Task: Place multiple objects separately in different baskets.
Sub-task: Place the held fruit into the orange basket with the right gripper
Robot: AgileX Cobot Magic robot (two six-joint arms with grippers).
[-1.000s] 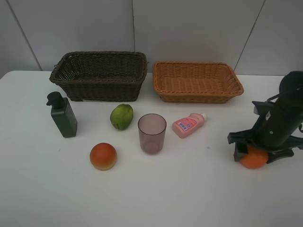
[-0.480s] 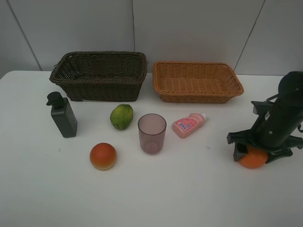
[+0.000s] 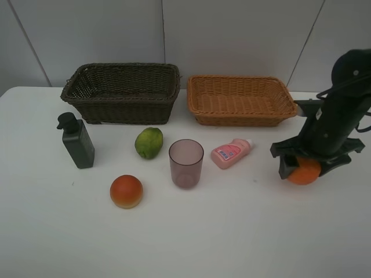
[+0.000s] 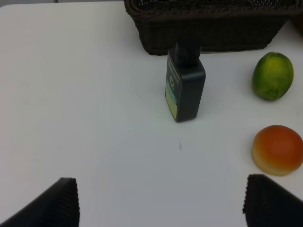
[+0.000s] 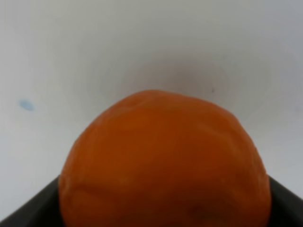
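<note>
Right gripper (image 3: 307,165) fingers clamped on orange (image 3: 304,172), middle right of frame, seemingly just off table. Left gripper (image 4: 161,203) fingers wide apart, empty. Risk: round orange rolls out of pinch during carry to tan basket (image 3: 243,119), upper centre-right. Low carry could clip near rim, jarring fruit loose.

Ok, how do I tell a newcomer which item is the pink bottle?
Find the tan basket at the back right in the high view. Just in front of its left half lies the pink bottle, to the right of the cup. It is the only pink item, and the only one lying on its side.
</note>
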